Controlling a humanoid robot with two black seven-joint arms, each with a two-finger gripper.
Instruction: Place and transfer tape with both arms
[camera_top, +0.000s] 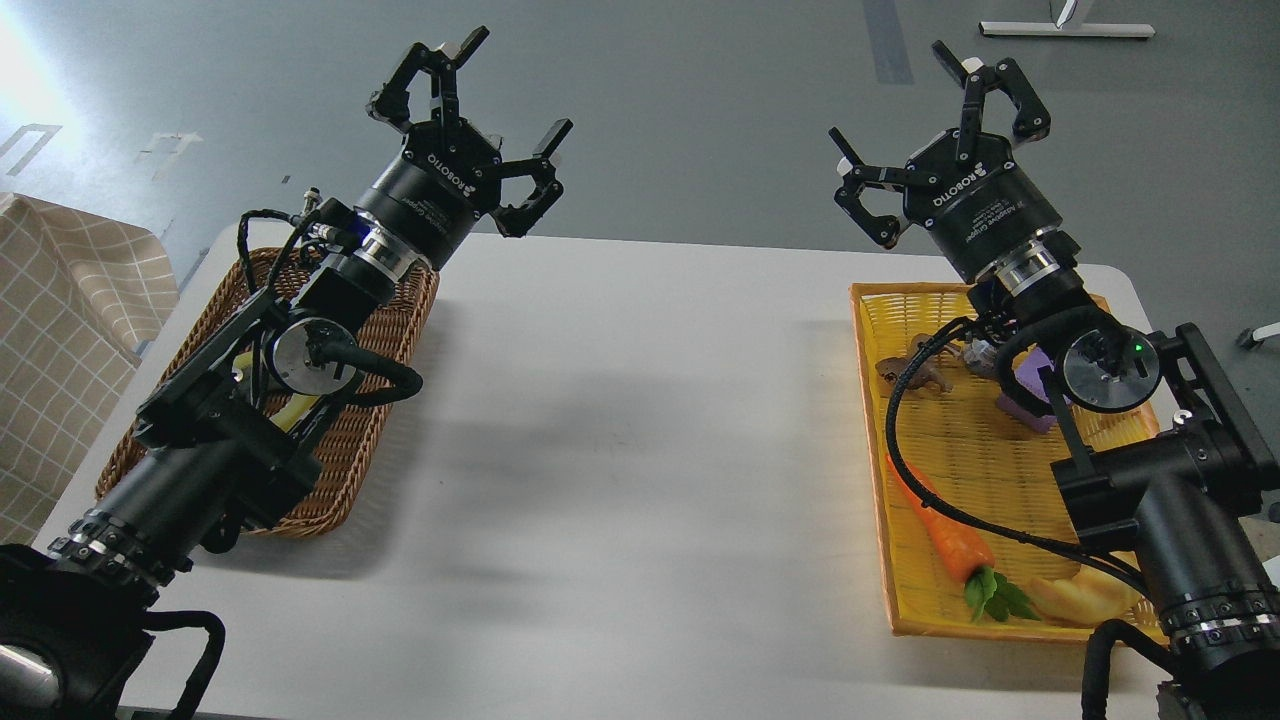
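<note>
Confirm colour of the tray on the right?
Yellow, with a woven weave and orange-ish rim: the tray shows best in the head view, the only view.
</note>
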